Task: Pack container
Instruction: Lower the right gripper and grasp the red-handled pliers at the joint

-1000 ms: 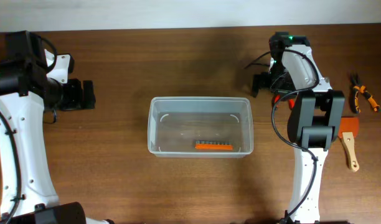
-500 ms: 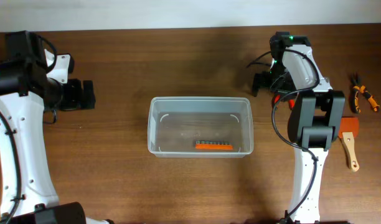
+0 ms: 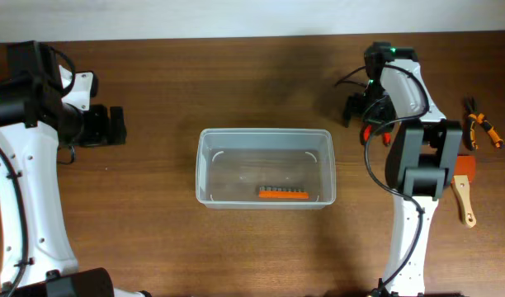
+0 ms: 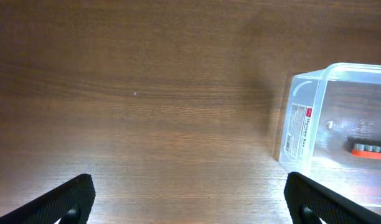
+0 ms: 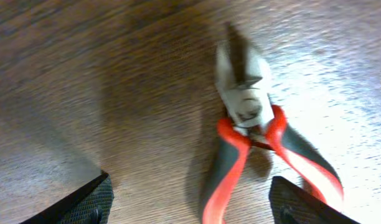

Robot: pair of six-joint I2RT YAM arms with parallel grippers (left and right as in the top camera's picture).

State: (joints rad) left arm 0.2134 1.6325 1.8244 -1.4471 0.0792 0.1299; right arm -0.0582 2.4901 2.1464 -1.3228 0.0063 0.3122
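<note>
The container (image 3: pixel 205 169), a clear plastic tub, sits mid-table with an orange strip of bits (image 3: pixel 283 194) inside; it also shows in the left wrist view (image 4: pixel 302 124). My right gripper (image 5: pixel 190 202) is open just above red-and-grey pliers (image 5: pixel 246 112) lying on the table, its fingers either side of one handle. From overhead the right gripper (image 3: pixel 361 111) is right of the tub and the pliers' red handles (image 3: pixel 367 130) peek out beneath it. My left gripper (image 4: pixel 190 202) is open and empty over bare wood, left of the tub (image 3: pixel 112 125).
At the far right lie orange-and-black pliers (image 3: pixel 481 126) and a wooden-handled spatula with an orange head. The right arm's column (image 3: pixel 413 190) stands between them and the tub.
My right gripper has shifted slightly right and toward the red pliers. The left arm and the tub have not moved.
</note>
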